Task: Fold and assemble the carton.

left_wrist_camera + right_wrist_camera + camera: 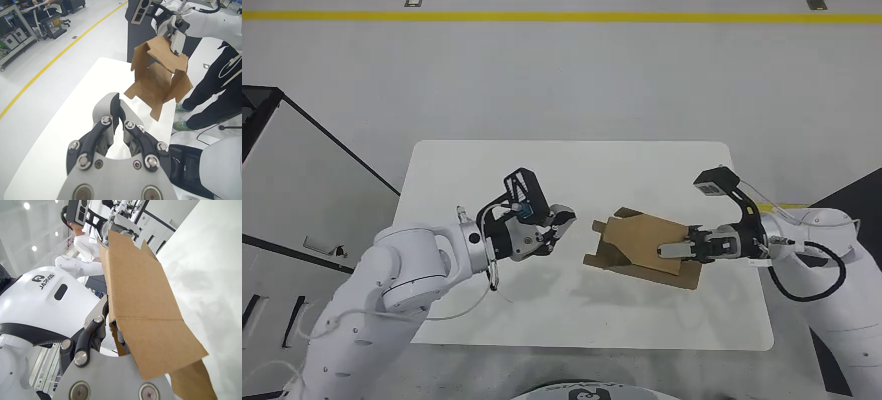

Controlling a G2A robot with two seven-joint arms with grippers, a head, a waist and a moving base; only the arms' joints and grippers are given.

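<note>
Okay, carton (647,250) is half-opened brown corrugated board, toward the right side of the white table (542,170), between the two arms. Right claw (175,44) is clamped on it, one finger over the upper panel near its edge, the other seemingly inside. Can't tell whether the lowest corner touches the table or hangs just above it. Left claw (119,113) sits just beside the carton's open end, not touching, fingers pressed nearly together and holding nothing.

Handling, my read: light and thin. It looks fairly stiff across a panel but weak at the score lines, so it will likely rack or collapse if pushed on a corner. End flaps (132,92) hang loose and will probably swing. Surface is matte, so it should not slip much in the pads. Too hard a pinch likely dents the board.

A one-edge hold lets the tube sag and twist, so a second hold is probably needed. Best grip looks like a panel edge close to a fold, or a flat push on a flap near its crease. Avoid flap tips, they just bend. Left claw would have to open before taking a flap.
</note>
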